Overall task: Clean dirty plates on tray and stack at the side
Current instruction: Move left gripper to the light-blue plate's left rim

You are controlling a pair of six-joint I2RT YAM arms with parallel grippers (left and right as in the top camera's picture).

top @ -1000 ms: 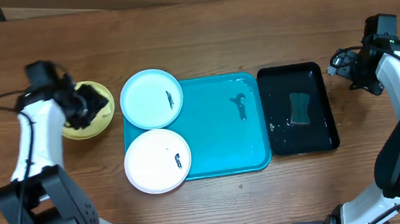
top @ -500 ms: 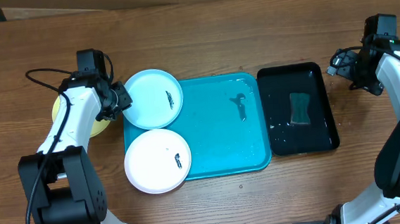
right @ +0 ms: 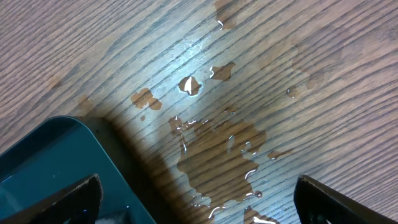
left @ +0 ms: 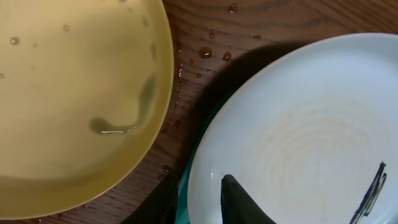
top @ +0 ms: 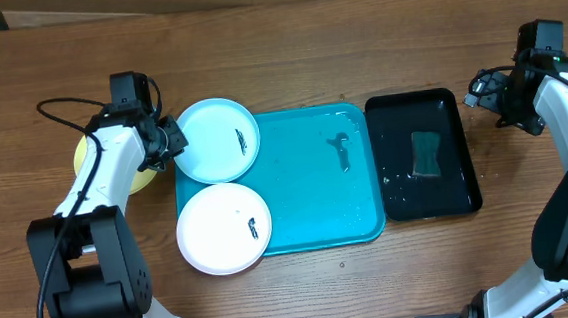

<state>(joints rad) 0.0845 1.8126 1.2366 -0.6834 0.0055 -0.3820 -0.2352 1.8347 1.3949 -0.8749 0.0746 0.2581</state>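
Brown wooden table (top: 297, 53) is filling the overhead view, with the turquoise tray (top: 311, 192) lying at its middle. The pale blue plate (top: 213, 144) is overlapping the tray's upper left corner, and the white plate (top: 219, 232) is overhanging its lower left edge; each is carrying a small dark smear. The yellow-green plate (top: 86, 153) is sitting on the wood left of the tray, mostly hidden under the left arm. The left gripper (top: 174, 142) is reaching to the pale blue plate's left rim. A black tray (top: 397, 196) is holding a dark green sponge (top: 426, 154) just right of the turquoise tray. The right gripper (top: 487, 89) is hovering beyond its upper right corner.

From the left wrist, the yellow-green plate is lying wet beside the pale blue plate. The gripper's two fingers (left: 239, 199) are straddling that plate's rim, one over the inside and one outside. Whether they are pressing on it cannot be told.

From the right wrist, the fingers (right: 68, 199) are standing wide apart and holding nothing. They are hanging over spilled water (right: 217, 155) on the wood by the black tray's corner.
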